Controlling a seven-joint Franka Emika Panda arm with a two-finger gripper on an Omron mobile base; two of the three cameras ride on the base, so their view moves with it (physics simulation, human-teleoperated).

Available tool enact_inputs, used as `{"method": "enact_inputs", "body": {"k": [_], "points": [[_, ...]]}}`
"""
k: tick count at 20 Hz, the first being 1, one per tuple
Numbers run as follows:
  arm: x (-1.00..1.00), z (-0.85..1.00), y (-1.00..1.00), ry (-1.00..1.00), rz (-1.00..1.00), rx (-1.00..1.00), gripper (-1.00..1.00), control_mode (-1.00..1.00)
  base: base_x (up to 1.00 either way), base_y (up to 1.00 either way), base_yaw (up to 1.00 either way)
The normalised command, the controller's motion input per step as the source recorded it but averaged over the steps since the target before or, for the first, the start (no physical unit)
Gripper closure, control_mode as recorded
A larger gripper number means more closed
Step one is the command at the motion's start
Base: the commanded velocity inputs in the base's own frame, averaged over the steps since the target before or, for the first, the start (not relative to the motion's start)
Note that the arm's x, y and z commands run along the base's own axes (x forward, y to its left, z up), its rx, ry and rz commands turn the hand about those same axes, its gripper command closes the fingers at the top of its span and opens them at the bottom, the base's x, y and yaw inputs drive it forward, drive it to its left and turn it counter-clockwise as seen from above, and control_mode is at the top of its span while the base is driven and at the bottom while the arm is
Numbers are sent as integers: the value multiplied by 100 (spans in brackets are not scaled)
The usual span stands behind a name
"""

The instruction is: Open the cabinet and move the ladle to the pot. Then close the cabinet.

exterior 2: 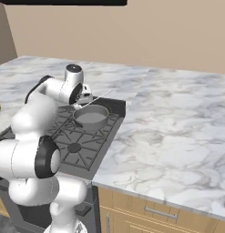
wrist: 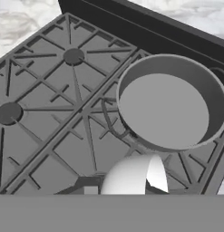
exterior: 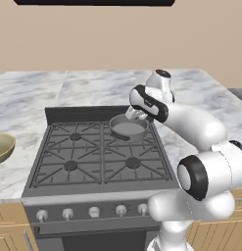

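The small grey pot stands empty on the stove's back right burner, its dark handle pointing toward the stove's middle. My gripper hangs in the air short of the pot's near rim, shut on the pale ladle, whose thin handle slants up to the right. In the hand view the ladle's white rounded bowl shows at the bottom, short of the pot's rim. Wooden cabinets show below the counter.
The dark stove has several grates and a row of knobs along its front. A tan bowl sits on the marble counter at the left. The counter stretches wide to the stove's right.
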Motion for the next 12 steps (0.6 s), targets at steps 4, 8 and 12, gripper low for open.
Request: {"method": "enact_inputs", "body": {"k": [4,8,12], "points": [[61,-30,0,0,0,0,100,-100,0,0,0],[56,-30,0,0,0,0,100,-100,0,0,0],[34,-36,-6,0,-1,0,100,-100,0,0,0]]}}
